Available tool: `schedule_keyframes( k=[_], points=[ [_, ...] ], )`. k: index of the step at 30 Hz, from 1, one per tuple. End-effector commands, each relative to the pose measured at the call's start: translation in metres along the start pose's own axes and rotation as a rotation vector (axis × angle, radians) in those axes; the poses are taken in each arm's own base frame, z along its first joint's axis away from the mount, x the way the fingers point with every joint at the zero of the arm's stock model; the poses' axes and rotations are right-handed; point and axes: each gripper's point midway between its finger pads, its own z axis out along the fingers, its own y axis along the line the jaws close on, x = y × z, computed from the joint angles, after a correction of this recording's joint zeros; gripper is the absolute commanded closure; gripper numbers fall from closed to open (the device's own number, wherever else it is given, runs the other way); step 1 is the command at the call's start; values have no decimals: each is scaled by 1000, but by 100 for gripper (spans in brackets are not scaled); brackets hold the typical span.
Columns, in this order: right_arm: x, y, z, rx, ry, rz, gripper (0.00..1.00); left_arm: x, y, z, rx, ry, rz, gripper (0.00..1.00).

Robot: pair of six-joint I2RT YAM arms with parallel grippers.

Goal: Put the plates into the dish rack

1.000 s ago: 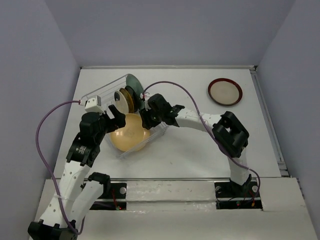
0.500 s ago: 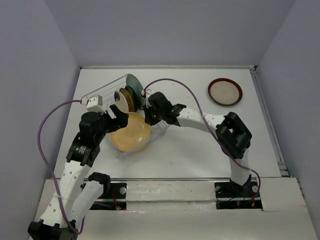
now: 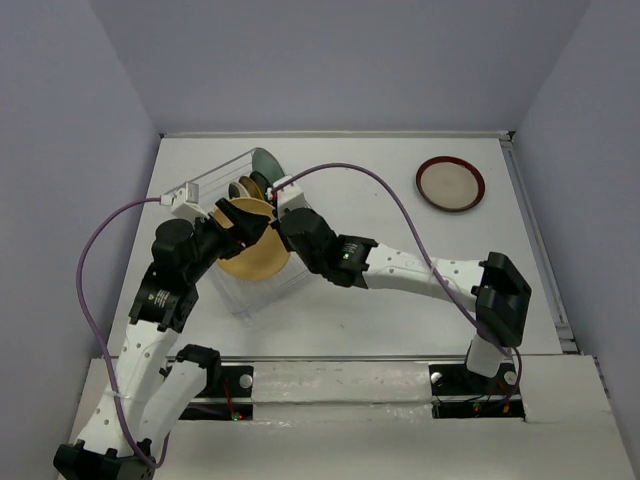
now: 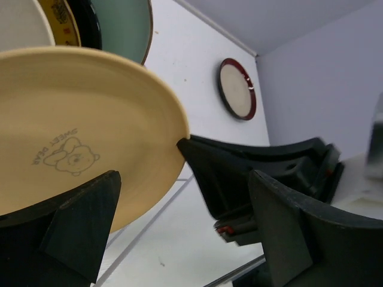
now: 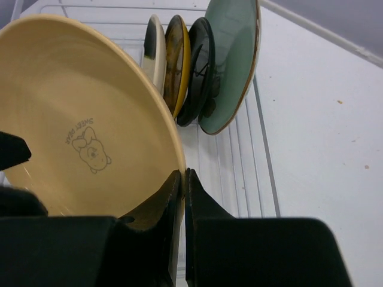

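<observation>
Orange-yellow plate (image 5: pixel 78 119): tilted on edge over the near end of the dish rack (image 3: pixel 215 180), with its bear print (image 5: pixel 88 149) facing both wrist cameras.
Hard to tell: the fingers cut off its lower edge in both wrist views, so whether it sits in a slot cannot be told.
Right gripper (image 5: pixel 182 176): narrow, its two fingers pinching the plate's rim.
Left gripper (image 4: pixel 185 179): jaws wide. One finger lies in front of the plate's face and the other stands apart from the rim.
Racked row: the cream plate (image 5: pixel 154 51), yellow patterned plate (image 5: pixel 178 60), black plate (image 5: pixel 200 66) and mint-green plate (image 5: pixel 230 66) stand upright just behind it.
Red-rimmed plate (image 3: pixel 450 183): flat on the table (image 3: pixel 400 270), well apart at the far right.
</observation>
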Motion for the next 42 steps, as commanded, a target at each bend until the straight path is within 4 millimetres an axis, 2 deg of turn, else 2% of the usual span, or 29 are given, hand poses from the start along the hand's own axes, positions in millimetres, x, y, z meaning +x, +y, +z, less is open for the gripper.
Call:
schedule_keyframes(
  k=[1, 3, 4, 5, 7, 8, 13, 14, 15, 16, 17, 18, 21, 24, 26, 27, 32, 36, 38, 39, 42],
  points=[
    [-28, -27, -14, 211, -152, 12, 93, -32, -38, -2, 141, -120, -121, 2],
    [-34, -29, -23, 255, -193, 14, 93, -38, -36, 2, 133, -146, -148, 1],
    [-29, -34, -24, 284, -194, 9, 93, -39, -31, 5, 117, -159, -157, 1],
    [-35, -32, -28, 283, -226, 30, 93, -39, -30, 8, 111, -161, -164, 1],
    [-31, -30, -35, 292, -241, -6, 93, -40, -26, 13, 107, -174, -177, 2],
    [-40, -35, -38, 321, -288, 28, 93, -40, -24, 15, 101, -179, -181, 2],
    [-46, -31, -55, 367, -358, -30, 93, -30, -10, 31, 66, -153, -202, 5],
    [-51, -36, -58, 399, -395, 9, 93, -28, -8, 33, 62, -151, -206, 5],
    [-53, -41, -60, 427, -400, -34, 93, -27, -6, 34, 60, -151, -208, 6],
    [-51, -36, -61, 430, -409, -50, 93, -26, -3, 35, 52, -152, -214, 6],
    [-58, -34, -67, 436, -455, -5, 93, -26, -2, 36, 49, -153, -217, 6],
    [-59, -34, -71, 449, -461, -57, 93, -28, -1, 38, 45, -164, -219, 6],
    [-61, -22, -78, 449, -521, -56, 93, -34, -4, 40, 54, -180, -224, 6],
    [-60, -17, -82, 498, -537, -142, 93, -46, -11, 41, 78, -221, -226, 6],
    [-57, -15, -83, 523, -543, -145, 93, -51, -14, 37, 95, -245, -229, 6],
    [-48, -13, -78, 541, -517, -182, 93, -55, -21, 32, 125, -262, -222, 6],
    [-38, -12, -73, 546, -499, -184, 93, -45, -25, 20, 152, -235, -187, 11],
    [-45, -14, -78, 529, -527, -147, 93, -47, -20, 10, 122, -255, -185, 10],
    [-48, -10, -83, 511, -542, -134, 93, -50, -22, 14, 110, -245, -180, 9],
    [-48, -10, -83, 504, -549, -138, 93, -46, -18, 24, 93, -214, -182, 9],
    [-50, -12, -86, 506, -558, -131, 93, -35, -21, 37, 106, -136, -196, 9]
  ],
)
